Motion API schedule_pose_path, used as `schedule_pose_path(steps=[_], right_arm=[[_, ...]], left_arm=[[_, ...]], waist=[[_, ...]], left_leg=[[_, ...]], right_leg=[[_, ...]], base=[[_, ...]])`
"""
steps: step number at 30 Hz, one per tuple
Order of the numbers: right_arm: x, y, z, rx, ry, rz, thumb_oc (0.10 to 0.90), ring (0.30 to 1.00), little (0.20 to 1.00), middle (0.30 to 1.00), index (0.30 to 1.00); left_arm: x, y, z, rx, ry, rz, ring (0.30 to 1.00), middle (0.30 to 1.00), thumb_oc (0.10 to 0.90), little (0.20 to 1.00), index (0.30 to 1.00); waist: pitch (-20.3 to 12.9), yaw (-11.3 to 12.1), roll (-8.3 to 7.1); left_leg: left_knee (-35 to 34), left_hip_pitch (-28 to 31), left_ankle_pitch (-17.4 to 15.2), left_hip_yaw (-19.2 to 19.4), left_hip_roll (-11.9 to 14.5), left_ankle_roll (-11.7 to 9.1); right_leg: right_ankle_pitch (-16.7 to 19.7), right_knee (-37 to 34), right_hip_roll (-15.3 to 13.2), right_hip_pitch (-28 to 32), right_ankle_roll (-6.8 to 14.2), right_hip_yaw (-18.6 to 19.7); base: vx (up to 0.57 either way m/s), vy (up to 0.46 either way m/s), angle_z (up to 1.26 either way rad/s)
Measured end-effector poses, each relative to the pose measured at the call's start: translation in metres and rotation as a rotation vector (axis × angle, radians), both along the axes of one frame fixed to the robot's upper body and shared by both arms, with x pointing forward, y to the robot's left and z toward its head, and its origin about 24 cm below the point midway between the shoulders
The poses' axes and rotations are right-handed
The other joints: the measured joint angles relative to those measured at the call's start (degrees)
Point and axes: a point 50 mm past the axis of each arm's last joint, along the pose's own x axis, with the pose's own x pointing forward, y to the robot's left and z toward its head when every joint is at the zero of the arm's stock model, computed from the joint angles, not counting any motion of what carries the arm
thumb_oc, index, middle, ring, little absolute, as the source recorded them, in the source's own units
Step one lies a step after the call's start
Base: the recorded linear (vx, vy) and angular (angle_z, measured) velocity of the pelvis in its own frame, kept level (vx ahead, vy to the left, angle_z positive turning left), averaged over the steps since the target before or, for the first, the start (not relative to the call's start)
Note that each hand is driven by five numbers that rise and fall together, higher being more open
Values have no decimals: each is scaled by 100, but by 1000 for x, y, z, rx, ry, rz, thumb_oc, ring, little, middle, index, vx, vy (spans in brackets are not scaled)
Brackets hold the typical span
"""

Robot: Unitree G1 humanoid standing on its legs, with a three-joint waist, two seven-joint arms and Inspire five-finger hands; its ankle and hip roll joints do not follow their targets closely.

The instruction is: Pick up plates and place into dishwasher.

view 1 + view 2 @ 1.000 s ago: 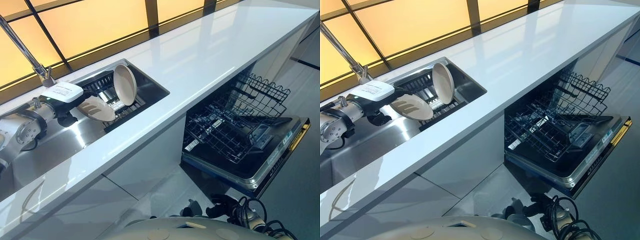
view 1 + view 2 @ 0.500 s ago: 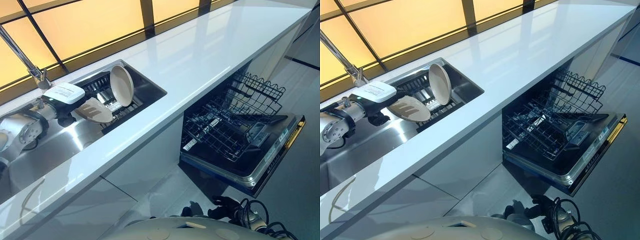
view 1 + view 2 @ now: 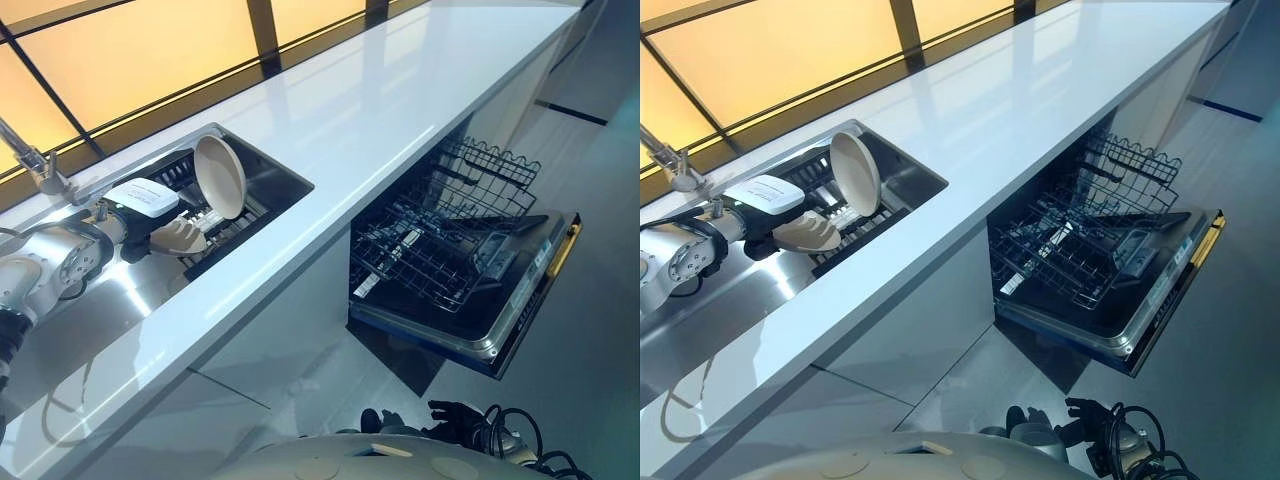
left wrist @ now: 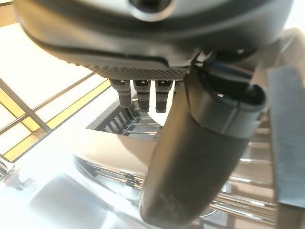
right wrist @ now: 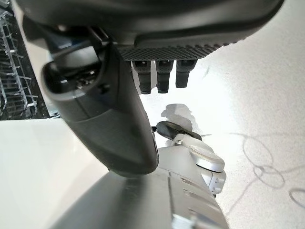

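My left hand (image 3: 140, 218) reaches over the sink and is open at a beige plate (image 3: 182, 238), which rests tilted at the near edge of the black dish rack (image 3: 250, 212). In the left wrist view the thumb (image 4: 190, 157) lies across the plate's pale rim (image 4: 105, 153). A second beige plate (image 3: 220, 177) stands upright in the rack, just right of the hand. The dishwasher (image 3: 520, 300) is open at the right, door down, with its wire rack (image 3: 430, 250) pulled out. My right hand (image 3: 455, 412) hangs low by the floor, relaxed and holding nothing.
The steel sink (image 3: 100, 310) is set into a long white counter (image 3: 370, 110), with a tap (image 3: 35, 165) behind it at the left. White cabinet fronts run below the counter. Grey floor lies in front of the dishwasher door.
The whole view has shifted as the camera moved. My left hand, still open, sits closer to the upright plate, and the other plate looks more tilted.
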Motion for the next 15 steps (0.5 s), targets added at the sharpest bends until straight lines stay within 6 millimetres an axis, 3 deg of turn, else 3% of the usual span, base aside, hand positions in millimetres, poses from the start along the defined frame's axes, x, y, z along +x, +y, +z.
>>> schedule_pose_path(steps=[1, 2, 3, 9, 15], right_arm=[[0, 0, 0, 0, 2, 0, 800, 900, 900, 900, 900], [-1, 0, 0, 1, 3, 0, 800, 900, 900, 900, 900], [-1, 0, 0, 2, 3, 1, 800, 900, 900, 900, 900], [-3, -2, 0, 13, 10, -5, 800, 900, 900, 900, 900], [1, -3, 1, 22, -4, -27, 800, 900, 900, 900, 900]], left_arm=[[1, 2, -3, 15, 2, 23, 516, 516, 353, 453, 516], [3, 5, -7, 22, 1, 49, 352, 352, 160, 260, 352], [3, 8, -10, 27, 3, 69, 300, 300, 100, 200, 300], [6, 19, -29, 108, -8, 193, 300, 300, 100, 200, 300], [19, 13, -19, 148, -77, 198, 300, 300, 100, 200, 300]], waist=[[1, -35, 1], [2, -51, 3], [3, -52, 4], [36, -122, 20], [86, -196, 42]], left_leg=[[0, -1, -1, 8, 0, 0], [0, 1, -3, 23, 0, -1], [0, 1, -5, 53, 2, -2], [-1, 6, -19, 133, -1, 1], [-1, 2, -22, 134, -4, 4]], right_leg=[[2, 0, 2, -6, 2, 11], [6, 0, 4, -13, 0, 27], [14, 0, 8, -24, 0, 50], [39, 0, 18, -50, 8, 134], [45, 0, 17, -53, 12, 145]], base=[[38, -1, -9], [38, -5, -9], [34, -9, -16], [8, 1, -6], [0, 0, -1]])
